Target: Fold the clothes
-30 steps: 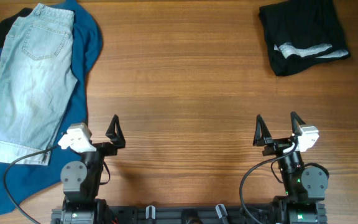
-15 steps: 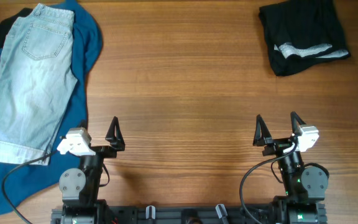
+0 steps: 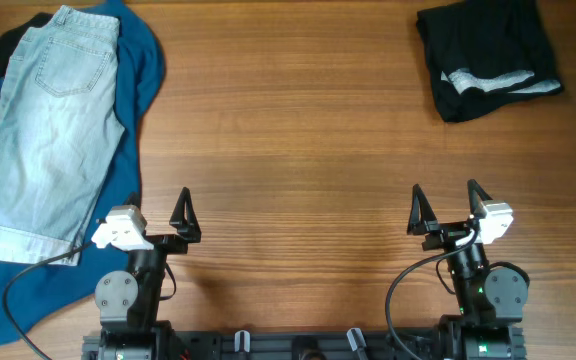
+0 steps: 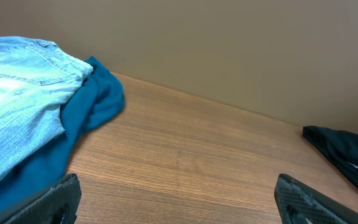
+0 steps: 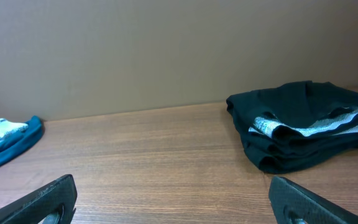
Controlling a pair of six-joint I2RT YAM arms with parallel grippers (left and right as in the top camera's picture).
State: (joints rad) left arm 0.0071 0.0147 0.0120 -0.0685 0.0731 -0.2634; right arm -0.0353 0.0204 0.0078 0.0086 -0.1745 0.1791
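**Gripper state.** Both arms sit at the near edge of the wooden table point(image 3: 288, 130). The left gripper point(image 3: 155, 212) has its fingers spread wide and holds nothing. In the left wrist view the left gripper point(image 4: 182, 205) shows its two fingers at opposite bottom corners with bare wood between them. The right gripper point(image 3: 446, 205) is likewise spread and empty, as the right wrist view confirms point(image 5: 173, 202).

**Location of the clothes.**
- The light-blue denim shorts point(image 3: 53, 130) lie flat at the left side of the table, on top of the dark-blue garment point(image 3: 143, 70). A little black fabric shows under this pile at its far-left corner.
- The black shorts point(image 3: 488, 55) lie in a compact bundle at the far right corner, with a strip of whitish lining exposed on the near side. They are well apart from both grippers.

**Governing relation.** The long axis of the denim shorts runs near-to-far, with the waistband and back pockets at the far end and the leg hems at the near end. The hems lie just to the left of the left gripper. From the left wrist camera, the denim shorts point(image 4: 11, 93) and the dark-blue garment point(image 4: 98, 99) fill the left of the view, and the black shorts point(image 4: 347, 155) appear at the far right.

**Assessment.** The left arm is the nearer arm for the denim shorts; the right arm faces the black shorts point(image 5: 297, 124), ahead and to its right. The denim on the left pile appears folded only lengthwise, so it is probably the next work item. A fold across the long axis would call for a reach leftward and forward.
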